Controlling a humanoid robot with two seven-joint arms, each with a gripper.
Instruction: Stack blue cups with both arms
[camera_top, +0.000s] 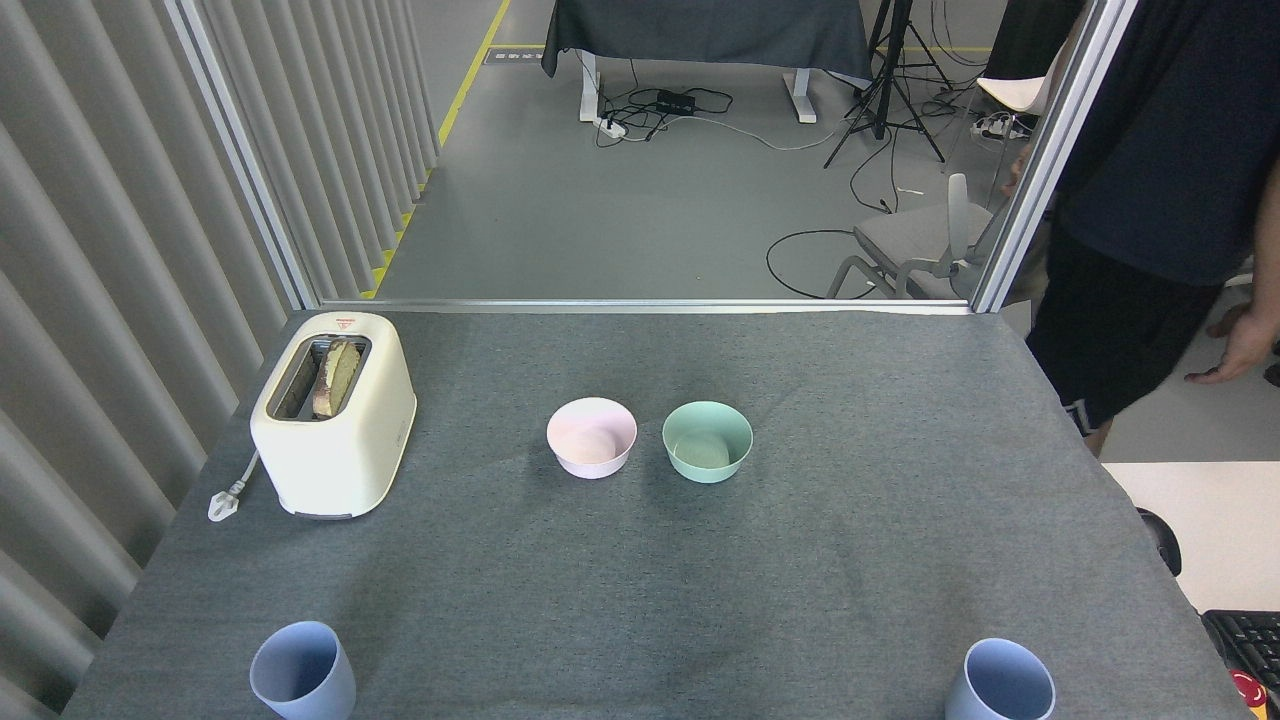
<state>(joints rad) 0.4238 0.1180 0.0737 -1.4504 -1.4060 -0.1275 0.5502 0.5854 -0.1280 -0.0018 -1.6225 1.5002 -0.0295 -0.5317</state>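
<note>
Two pale blue cups stand upright on the grey table near its front edge. One blue cup (302, 671) is at the front left, the other blue cup (1001, 684) at the front right, far apart from each other. Both are empty as far as their open mouths show. Neither of my arms nor any gripper shows in the head view.
A cream toaster (334, 414) with bread in its slot stands at the left, its plug lying beside it. A pink bowl (591, 437) and a mint-green bowl (707, 441) sit mid-table. A person (1160, 200) stands off the far right corner. A keyboard (1245, 640) lies at the right.
</note>
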